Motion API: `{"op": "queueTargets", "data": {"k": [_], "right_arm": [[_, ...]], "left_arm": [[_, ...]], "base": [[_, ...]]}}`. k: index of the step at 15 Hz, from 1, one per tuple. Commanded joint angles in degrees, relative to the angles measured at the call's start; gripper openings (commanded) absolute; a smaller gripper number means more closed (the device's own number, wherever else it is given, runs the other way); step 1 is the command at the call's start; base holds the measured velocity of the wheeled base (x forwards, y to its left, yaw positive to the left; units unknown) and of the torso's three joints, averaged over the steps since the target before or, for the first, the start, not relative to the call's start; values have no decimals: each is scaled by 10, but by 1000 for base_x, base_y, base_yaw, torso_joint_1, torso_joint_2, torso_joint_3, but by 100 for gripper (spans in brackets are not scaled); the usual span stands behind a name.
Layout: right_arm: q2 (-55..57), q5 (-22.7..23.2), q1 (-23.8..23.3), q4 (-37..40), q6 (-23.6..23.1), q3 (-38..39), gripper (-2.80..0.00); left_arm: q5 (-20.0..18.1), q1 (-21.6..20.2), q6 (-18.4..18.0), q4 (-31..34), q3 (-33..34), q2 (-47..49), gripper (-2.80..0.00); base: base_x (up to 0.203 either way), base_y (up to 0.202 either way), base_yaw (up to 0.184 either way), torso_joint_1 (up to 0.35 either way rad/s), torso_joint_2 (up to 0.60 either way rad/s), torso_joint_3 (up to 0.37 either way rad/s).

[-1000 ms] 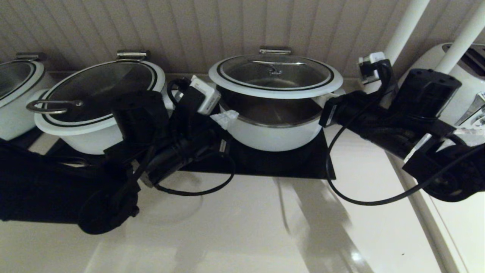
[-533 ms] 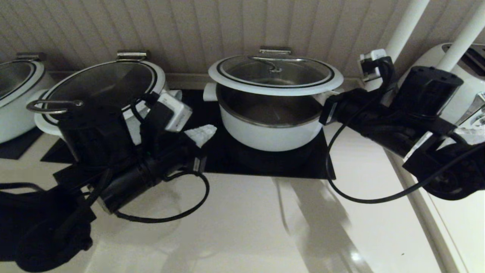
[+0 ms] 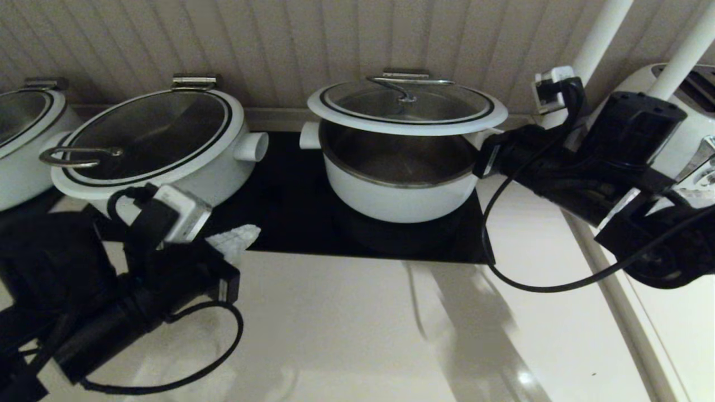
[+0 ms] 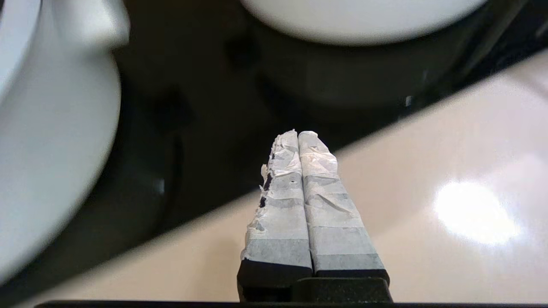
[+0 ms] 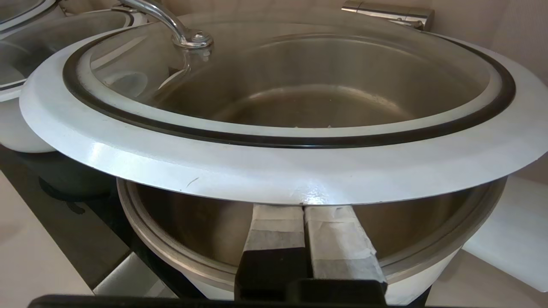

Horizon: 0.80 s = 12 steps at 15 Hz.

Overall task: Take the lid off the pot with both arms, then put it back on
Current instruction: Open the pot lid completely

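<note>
The pale counter (image 3: 357,335) takes most of the head view, and its front part between the two arms is bare. At the back, against the ribbed wall (image 3: 313,44), lies a black mat (image 3: 290,223). The wider pot (image 3: 184,173) with a loop-handled lid stands on the left part of the mat, and a toaster (image 3: 692,139) stands at the right edge of the counter.

The pot (image 3: 399,201) stands on the mat near the middle, close to the wall. One stubby handle (image 3: 310,135) points to the left. Between the pot and the wider pot there is an open strip of mat.

The lid (image 3: 406,106) is above the pot, with a clear gap under it at the front, so the steel inner wall shows. In the right wrist view the white rim (image 5: 274,171) hangs out over the steel edge of the pot.

The right gripper (image 5: 305,211) is under this rim on the pot's right side. Its taped fingers (image 5: 276,226) are pressed together, and their tips touch the underside of the rim.

The left gripper (image 4: 298,136) is well apart from the pot, low over the front edge of the mat, just beside the wider pot. Its fingers (image 4: 325,205) are pressed together and hold nothing.
</note>
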<state>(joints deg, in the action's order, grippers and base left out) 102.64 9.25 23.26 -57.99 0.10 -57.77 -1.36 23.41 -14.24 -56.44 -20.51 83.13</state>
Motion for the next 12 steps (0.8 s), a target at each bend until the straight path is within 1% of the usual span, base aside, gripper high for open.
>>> {"op": "queueTargets", "data": {"k": [1,2,3,5,6,8,10,11,12], "right_arm": [[-1,1,0,-4,0,-1,-280],[-1,1,0,-4,0,-1,-280],[-1,1,1,-4,0,-1,-280],[-2,1,0,-4,0,-1,-280],[-2,1,1,-5,0,-1,-280],[-2,1,1,-5,0,-1,-280],[-3,1,1,-5,0,-1,-280],[-4,1,0,-5,0,-1,-280],[-5,1,1,-5,0,-1,-280]], "left_arm": [[29,-4,25,-3,50,-39,-280],[38,-4,45,-3,67,-52,-280],[43,-4,56,-3,86,-68,-280],[45,-5,61,-2,136,-104,-280],[45,-14,63,-1,162,-123,-280],[45,-59,67,2,201,-152,-280],[46,-89,80,33,205,-179,-280],[55,-105,83,51,205,-193,-280],[74,-115,86,69,205,-205,-280]], "base": [[0,0,0,0,0,0],[0,0,0,0,0,0],[0,0,0,0,0,0],[0,0,0,0,0,0],[0,0,0,0,0,0],[0,0,0,0,0,0],[0,0,0,0,0,0],[0,0,0,0,0,0],[0,0,0,0,0,0]]}}
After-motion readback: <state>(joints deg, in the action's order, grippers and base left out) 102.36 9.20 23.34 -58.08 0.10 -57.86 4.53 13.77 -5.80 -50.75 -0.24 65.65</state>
